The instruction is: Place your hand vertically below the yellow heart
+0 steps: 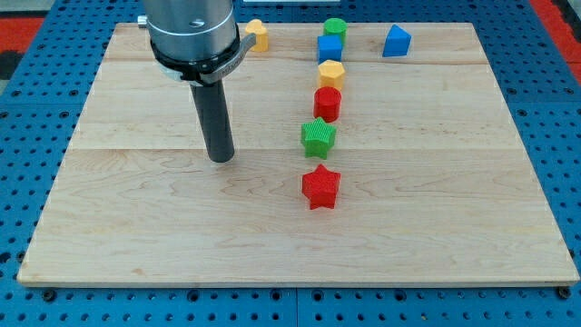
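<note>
Nearest the camera: red star point(320, 187), low in a loose column of blocks right of centre on the desk point(136, 236). Going up the column: green star point(319, 137), red cylinder point(327, 103), yellow hexagon-like block point(331, 74), blue cube point(329, 48), green cylinder point(336, 28). Blue block point(396, 41) sits alone toward the view's top right.

Yellow heart point(258, 34), partly hidden by the arm's housing, lies at the top edge, just right of the rod. My tip point(221, 158), a bare rod as end effector with nothing to open and holding nothing, stands mid-desk, well below the heart and slightly to its left, touching no block.

Judgement: mostly there; a small nudge rightward should line it up directly under the heart.
</note>
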